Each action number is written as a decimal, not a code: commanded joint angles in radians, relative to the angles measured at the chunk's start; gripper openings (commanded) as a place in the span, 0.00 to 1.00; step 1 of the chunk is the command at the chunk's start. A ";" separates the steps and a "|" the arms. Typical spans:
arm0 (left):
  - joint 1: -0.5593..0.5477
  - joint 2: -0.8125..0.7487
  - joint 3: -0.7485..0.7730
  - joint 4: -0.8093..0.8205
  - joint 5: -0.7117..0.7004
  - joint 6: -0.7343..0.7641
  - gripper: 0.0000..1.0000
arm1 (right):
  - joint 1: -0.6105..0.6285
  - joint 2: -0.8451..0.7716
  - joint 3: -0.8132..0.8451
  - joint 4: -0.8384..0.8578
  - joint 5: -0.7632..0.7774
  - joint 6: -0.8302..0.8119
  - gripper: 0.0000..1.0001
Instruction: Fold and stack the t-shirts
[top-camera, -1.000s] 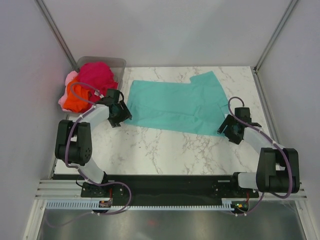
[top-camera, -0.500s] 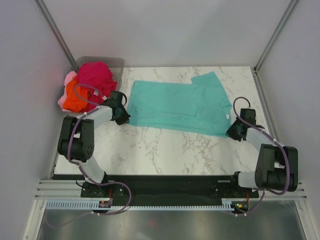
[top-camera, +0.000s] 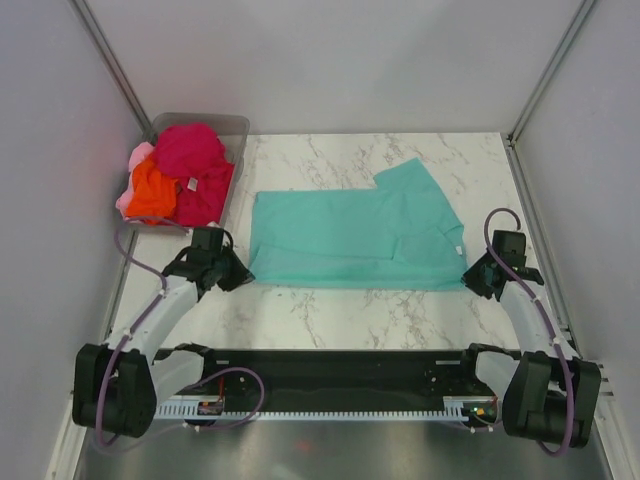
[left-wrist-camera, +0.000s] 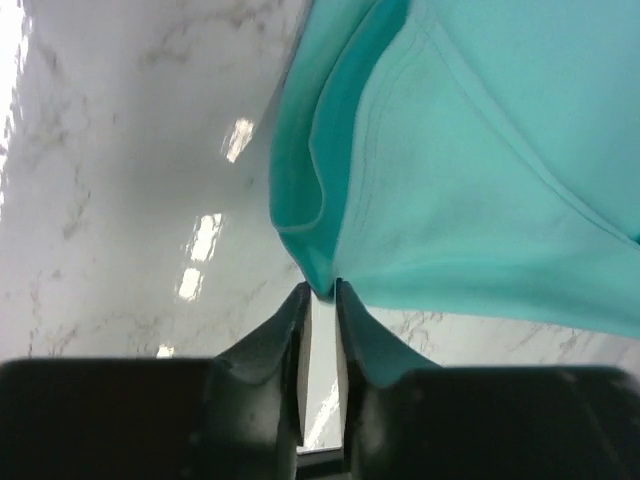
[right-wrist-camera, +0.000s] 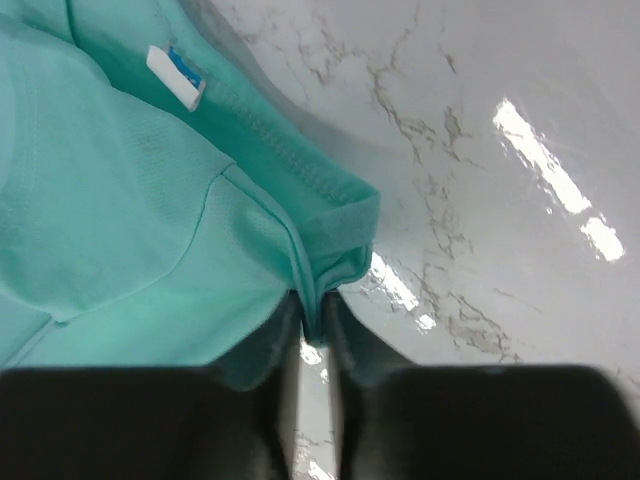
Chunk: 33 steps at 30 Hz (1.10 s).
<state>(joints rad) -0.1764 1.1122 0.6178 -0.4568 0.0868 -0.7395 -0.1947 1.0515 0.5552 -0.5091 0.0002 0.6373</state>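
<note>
The white marble-patterned table (top-camera: 340, 312) carries a teal t-shirt (top-camera: 350, 235) spread out across its middle and, at its far left corner, a clear plastic bin (top-camera: 238, 124) heaped with an orange shirt (top-camera: 152, 190), a magenta shirt (top-camera: 190, 150) and a pink shirt (top-camera: 140, 156).

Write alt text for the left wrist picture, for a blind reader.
The left gripper pinches a bunched corner of the teal t-shirt, which spreads up and right. A glossy white marble table fills the left side.
</note>
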 joint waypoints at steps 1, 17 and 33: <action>-0.002 -0.128 -0.079 -0.065 0.100 -0.067 0.25 | -0.008 -0.070 -0.023 -0.083 0.004 0.048 0.28; -0.008 -0.258 0.339 -0.395 0.120 0.339 0.69 | 0.101 0.236 0.504 0.104 -0.126 -0.099 0.84; -0.015 -0.462 0.163 -0.238 0.079 0.276 0.65 | 0.245 1.471 1.762 0.028 0.023 -0.330 0.82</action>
<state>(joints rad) -0.1875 0.6670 0.7815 -0.7612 0.1806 -0.4881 0.0433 2.4264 2.1681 -0.4362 -0.0231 0.3744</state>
